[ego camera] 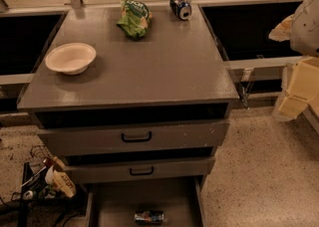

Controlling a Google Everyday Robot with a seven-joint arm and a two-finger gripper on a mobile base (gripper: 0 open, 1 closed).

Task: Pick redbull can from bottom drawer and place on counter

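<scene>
The redbull can lies on its side on the floor of the open bottom drawer, near the drawer's front at the bottom of the view. The grey counter is the cabinet's broad top. My gripper is the cream-coloured part at the right edge of the view. It hangs beside the cabinet's right side above counter height, well above and to the right of the can. Nothing shows in it.
On the counter sit a white bowl at the left, a green chip bag at the back and a fatter blue can on its side at the back right. Two drawers with black handles are above the bottom drawer. A wire rack of clutter stands on the floor at the lower left.
</scene>
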